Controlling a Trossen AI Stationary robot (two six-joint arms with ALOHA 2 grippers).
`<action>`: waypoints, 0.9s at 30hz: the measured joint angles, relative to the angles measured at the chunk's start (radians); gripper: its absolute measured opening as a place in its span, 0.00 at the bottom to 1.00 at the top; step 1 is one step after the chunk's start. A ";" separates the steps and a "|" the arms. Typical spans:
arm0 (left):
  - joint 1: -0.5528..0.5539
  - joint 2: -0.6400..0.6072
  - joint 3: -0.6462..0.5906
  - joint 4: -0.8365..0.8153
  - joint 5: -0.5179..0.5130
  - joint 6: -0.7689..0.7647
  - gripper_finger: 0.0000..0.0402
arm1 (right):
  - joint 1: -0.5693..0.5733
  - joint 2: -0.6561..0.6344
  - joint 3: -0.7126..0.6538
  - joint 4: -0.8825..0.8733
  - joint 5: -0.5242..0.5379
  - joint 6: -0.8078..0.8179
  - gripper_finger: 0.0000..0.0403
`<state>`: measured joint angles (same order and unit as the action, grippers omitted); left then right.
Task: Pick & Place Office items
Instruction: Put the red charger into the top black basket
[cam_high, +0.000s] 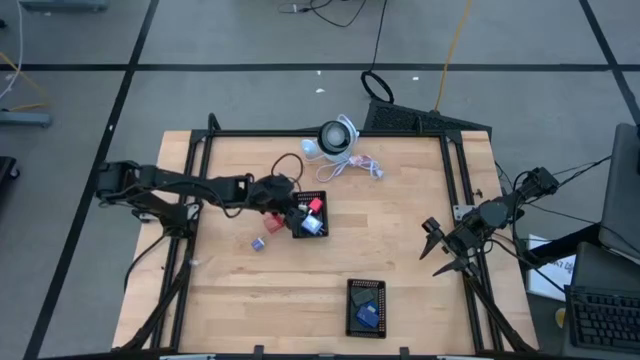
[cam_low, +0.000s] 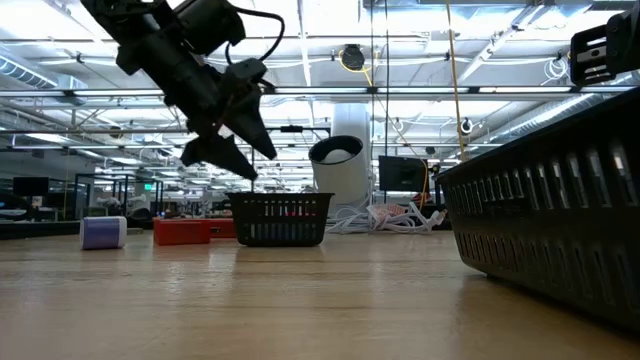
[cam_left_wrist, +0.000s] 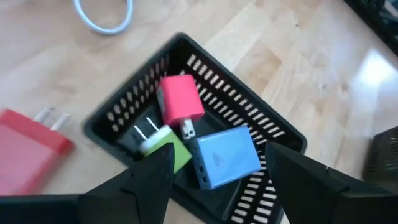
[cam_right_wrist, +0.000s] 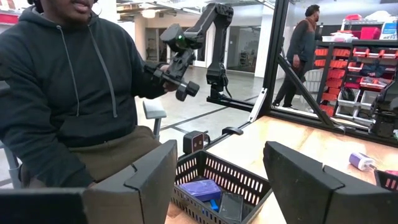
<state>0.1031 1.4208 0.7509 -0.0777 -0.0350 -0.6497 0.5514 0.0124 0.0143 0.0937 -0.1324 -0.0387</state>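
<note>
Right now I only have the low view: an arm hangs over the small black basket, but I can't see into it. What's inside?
Observer: Three pieces lie in the basket: a red piece, a green piece and a blue piece.
Operator: Are the jaws above it carrying anything?
Observer: No. They are the left arm's jaws, open with nothing between them.
Operator: Where is the right arm?
Observer: The right arm waits at the table's right edge, jaws open and empty, looking toward the other black tray.
</note>
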 joint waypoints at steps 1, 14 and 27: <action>0.010 -0.018 0.000 -0.014 0.007 0.005 0.62 | 0.000 0.000 0.000 0.000 0.000 0.000 0.56; 0.115 -0.175 -0.001 -0.367 -0.236 0.236 0.48 | 0.000 0.000 0.000 0.000 0.000 0.000 0.56; 0.186 -0.148 -0.001 -0.363 -0.107 0.387 0.44 | 0.000 0.000 0.000 0.000 0.000 0.000 0.57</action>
<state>0.2896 1.2732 0.7502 -0.4407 -0.1419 -0.2627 0.5515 0.0120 0.0142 0.0933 -0.1326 -0.0387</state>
